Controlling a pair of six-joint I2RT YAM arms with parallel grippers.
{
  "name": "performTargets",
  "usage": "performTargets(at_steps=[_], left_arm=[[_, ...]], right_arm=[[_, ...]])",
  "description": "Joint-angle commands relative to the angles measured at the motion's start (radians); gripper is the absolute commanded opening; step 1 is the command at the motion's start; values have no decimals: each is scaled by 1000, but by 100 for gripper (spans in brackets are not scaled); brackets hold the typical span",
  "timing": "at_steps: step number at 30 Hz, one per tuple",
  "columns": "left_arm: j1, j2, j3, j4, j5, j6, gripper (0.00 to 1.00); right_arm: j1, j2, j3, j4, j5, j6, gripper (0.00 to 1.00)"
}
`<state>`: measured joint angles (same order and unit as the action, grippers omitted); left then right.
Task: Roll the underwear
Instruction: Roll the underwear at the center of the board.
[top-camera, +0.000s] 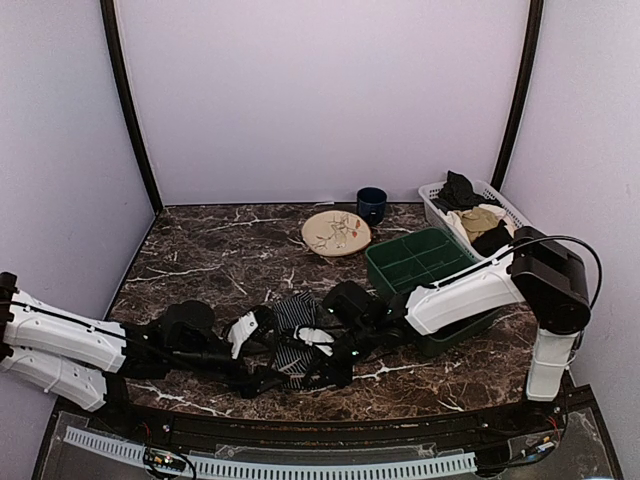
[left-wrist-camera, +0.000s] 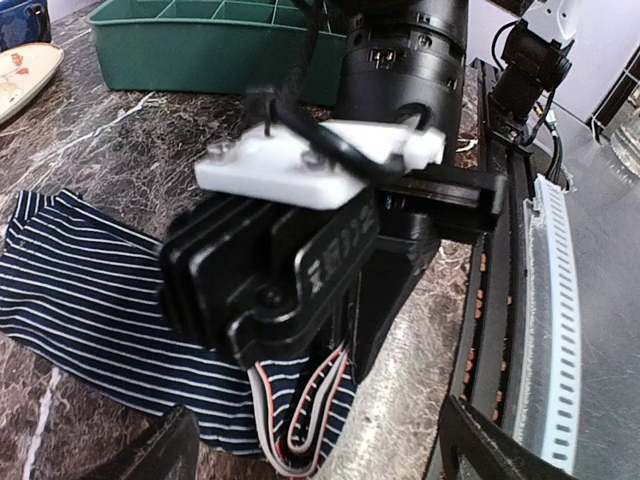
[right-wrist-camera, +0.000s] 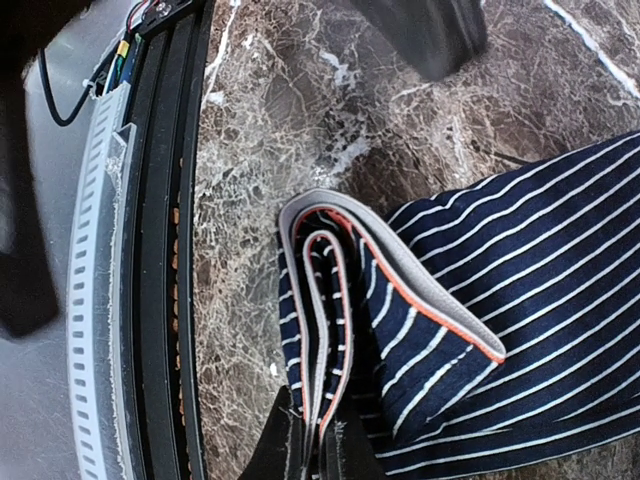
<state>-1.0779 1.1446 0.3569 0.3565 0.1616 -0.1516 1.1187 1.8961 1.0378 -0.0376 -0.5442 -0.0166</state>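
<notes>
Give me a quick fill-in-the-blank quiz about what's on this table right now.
The underwear is navy with thin ____ stripes. The right gripper is shut on the ____. The compartment tray is ____. The blue cup stands next to the cream ____. Missing: white; underwear; green; plate.

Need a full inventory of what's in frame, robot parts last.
underwear: 1, navy with white stripes and a grey waistband, near table edge, one end partly rolled
plate: 1, cream with a pattern, back middle
cup: 1, dark blue, behind plate
tray: 1, green with compartments, right of centre
basket: 1, white, back right
clothes: several, black and tan, in basket
table: 1, dark marble
left gripper: 1, black, open, over underwear
right gripper: 1, black, shut on underwear's rolled end
</notes>
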Motion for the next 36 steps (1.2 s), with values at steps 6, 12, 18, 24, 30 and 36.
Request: performTargets(at_steps=[6,12,18,24,30,36], left_arm=[[-12,216,-47,354,52,80,82],[-12,293,-71,440,89,71,72],[-13,340,-85,472,135,56,50],[-12,388,-104,508,149,17,35],[-13,388,-124,537,125,-1,39],[-12,386,-113,524,94,13,50]], right_arm=[[-14,-1,-8,69,-23,24,0],[-20,-4,-11,60,-21,17,0],[-25,-10,-18,67,-19,15,0],[-28,-17,-23,80,-16,7,0],[-30,-32,-41,102,-18,-6,0],[-29,-11,-25,72,-39,-21,0]])
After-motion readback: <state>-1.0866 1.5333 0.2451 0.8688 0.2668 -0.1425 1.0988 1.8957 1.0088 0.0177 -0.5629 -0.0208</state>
